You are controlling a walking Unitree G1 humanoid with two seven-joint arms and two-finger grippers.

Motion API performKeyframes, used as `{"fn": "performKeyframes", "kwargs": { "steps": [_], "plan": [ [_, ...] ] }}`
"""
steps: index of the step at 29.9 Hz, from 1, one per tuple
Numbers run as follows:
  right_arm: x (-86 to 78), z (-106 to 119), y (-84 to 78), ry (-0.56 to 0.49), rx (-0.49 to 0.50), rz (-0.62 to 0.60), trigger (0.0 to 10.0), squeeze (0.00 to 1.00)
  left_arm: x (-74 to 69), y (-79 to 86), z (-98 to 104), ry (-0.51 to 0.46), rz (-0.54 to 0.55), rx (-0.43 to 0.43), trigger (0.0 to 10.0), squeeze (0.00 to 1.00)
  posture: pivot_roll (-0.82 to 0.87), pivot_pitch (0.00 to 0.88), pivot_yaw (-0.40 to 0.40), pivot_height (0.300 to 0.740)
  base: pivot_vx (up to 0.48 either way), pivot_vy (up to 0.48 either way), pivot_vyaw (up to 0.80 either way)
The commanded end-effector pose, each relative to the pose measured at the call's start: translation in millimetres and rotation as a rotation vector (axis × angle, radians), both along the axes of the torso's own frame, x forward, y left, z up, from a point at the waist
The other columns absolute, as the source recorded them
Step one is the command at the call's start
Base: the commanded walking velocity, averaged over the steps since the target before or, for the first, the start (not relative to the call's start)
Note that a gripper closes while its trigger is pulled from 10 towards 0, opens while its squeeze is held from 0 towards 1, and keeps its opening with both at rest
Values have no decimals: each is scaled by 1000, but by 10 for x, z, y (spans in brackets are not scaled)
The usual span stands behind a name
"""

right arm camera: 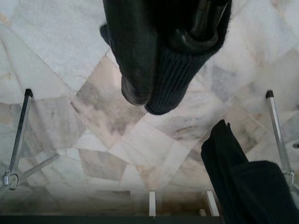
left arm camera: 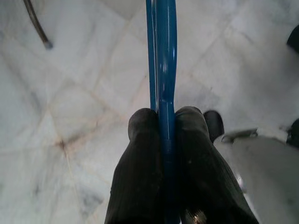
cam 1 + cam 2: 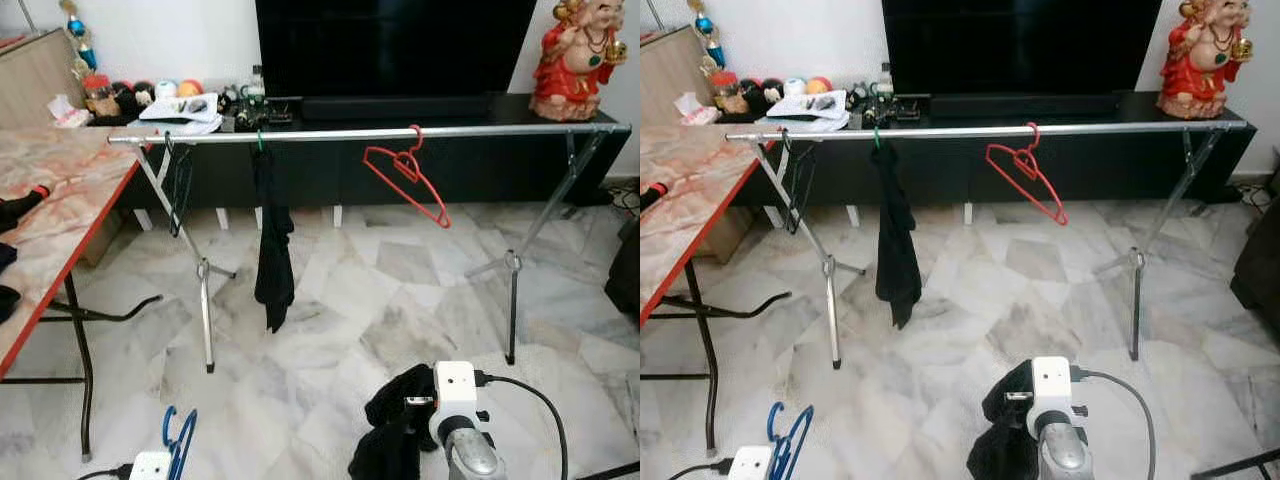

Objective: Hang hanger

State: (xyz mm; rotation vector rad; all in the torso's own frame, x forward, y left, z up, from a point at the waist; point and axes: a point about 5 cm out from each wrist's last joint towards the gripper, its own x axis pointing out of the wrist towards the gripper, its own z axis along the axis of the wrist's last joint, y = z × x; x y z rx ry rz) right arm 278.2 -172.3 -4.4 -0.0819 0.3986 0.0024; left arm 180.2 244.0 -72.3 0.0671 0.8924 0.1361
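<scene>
A silver clothes rail (image 3: 370, 133) spans the room on two folding legs. On it hang a red hanger (image 3: 405, 177), a black garment (image 3: 272, 245) on a green hook, and a dark hanger (image 3: 180, 185) near the left end. My left gripper (image 2: 166, 114) is low at the bottom left, shut on a blue hanger (image 3: 181, 440) whose bar runs between the fingers (image 2: 140, 158). My right gripper (image 1: 163, 74) is low in front of me, below the rail. It is shut on a black knitted cloth (image 3: 395, 425) that hangs bunched under the wrist.
A marble-topped table (image 3: 60, 200) with a red edge stands on the left. It has dark items on it. Behind the rail are a black TV console (image 3: 400, 108), a large screen and a red statue (image 3: 575, 55). A cable (image 3: 540, 400) trails from my right arm. Open marble floor lies under the rail.
</scene>
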Motion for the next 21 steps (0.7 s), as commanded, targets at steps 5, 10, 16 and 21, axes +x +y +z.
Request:
{"fn": "performKeyframes", "kwargs": {
  "steps": [5,10,16,21],
  "plan": [
    [77,94,26,-49,11,-2,10000,0,-133,205,6,15,27,12,10000,0,27,3,57,740,-258,0,0],
    [80,97,29,-50,13,-4,10000,0,-167,233,3,16,31,9,10000,0,31,14,56,740,-262,0,0],
    [84,103,25,-52,13,-4,10000,0,-147,200,1,10,29,5,10000,0,34,20,53,740,-261,0,0],
    [84,107,10,-54,10,-6,10000,0,-45,92,11,-10,16,-5,10000,0,34,21,50,740,-262,0,0]
  ]
}}
